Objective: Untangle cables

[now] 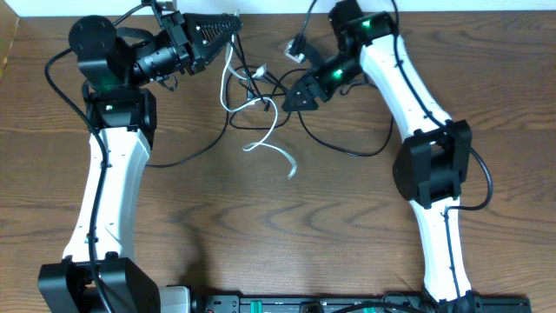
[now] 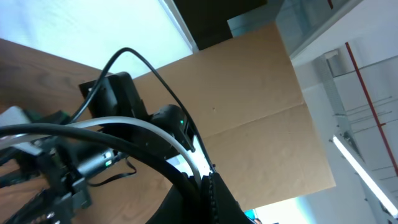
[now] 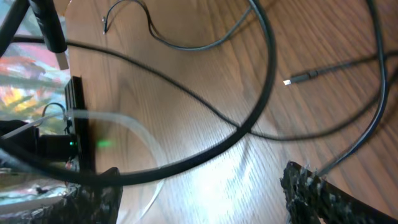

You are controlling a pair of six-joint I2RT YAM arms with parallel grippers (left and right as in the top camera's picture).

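Observation:
The cables lie tangled at the back middle of the table. The white cable [image 1: 276, 149] rises from the wood up to my left gripper [image 1: 231, 28]. The black cable [image 1: 347, 149] loops across the tangle and out to the right. In the left wrist view both the white cable [image 2: 140, 123] and the black cable [image 2: 158, 160] run into my left gripper [image 2: 208, 190], which is shut on them. My right gripper [image 1: 291, 97] hovers just right of the tangle. Its fingers [image 3: 317, 193] stand wide apart, open. The black cable [image 3: 199, 160] lies on the wood below them, ungripped.
A black plug end [image 3: 298, 79] lies loose on the wood. The small grey thing near the back edge is my right gripper's wrist camera. A cardboard sheet [image 2: 249, 93] stands beyond the table's right end. The arms' own thick black leads hang beside each arm.

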